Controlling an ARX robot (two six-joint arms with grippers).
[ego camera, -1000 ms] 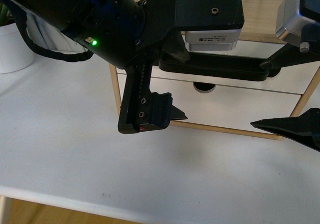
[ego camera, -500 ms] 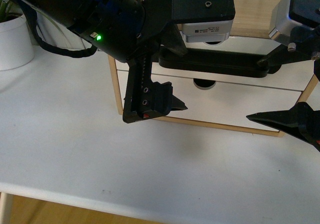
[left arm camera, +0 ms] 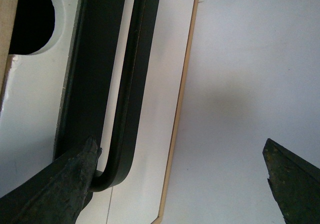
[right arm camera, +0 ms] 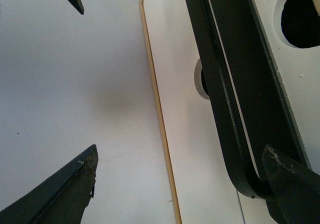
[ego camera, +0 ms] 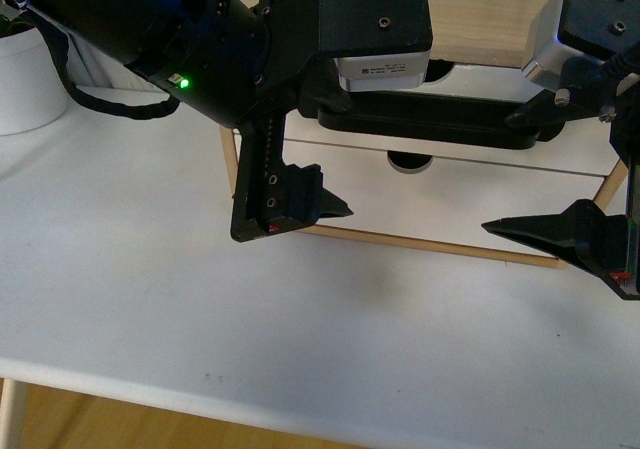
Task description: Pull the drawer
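Note:
The drawer [ego camera: 480,81] is the upper white front of a small wood-framed cabinet, and its long black bar handle [ego camera: 430,129] runs across it. My left gripper [ego camera: 340,164] is open, one finger hooked at the handle's left end and the other low over the table. My right gripper [ego camera: 500,174] is open the same way at the handle's right end. In the left wrist view the handle [left arm camera: 132,84] bends beside one finger of the gripper [left arm camera: 180,144]. The right wrist view shows the handle [right arm camera: 220,84] curving in front of one finger of the gripper [right arm camera: 181,149].
Below is a plain white drawer [ego camera: 450,204] with a small notch, inside the light wood frame [ego camera: 430,241]. A white pot [ego camera: 20,79] stands at the far left on the white table [ego camera: 200,319], whose front edge runs near the bottom of the front view.
Both grippers have shifted slightly up and left in the front view, and the handle only slightly up. The fingers stay at the two ends of the handle. I cannot tell whether the drawer has slid out.

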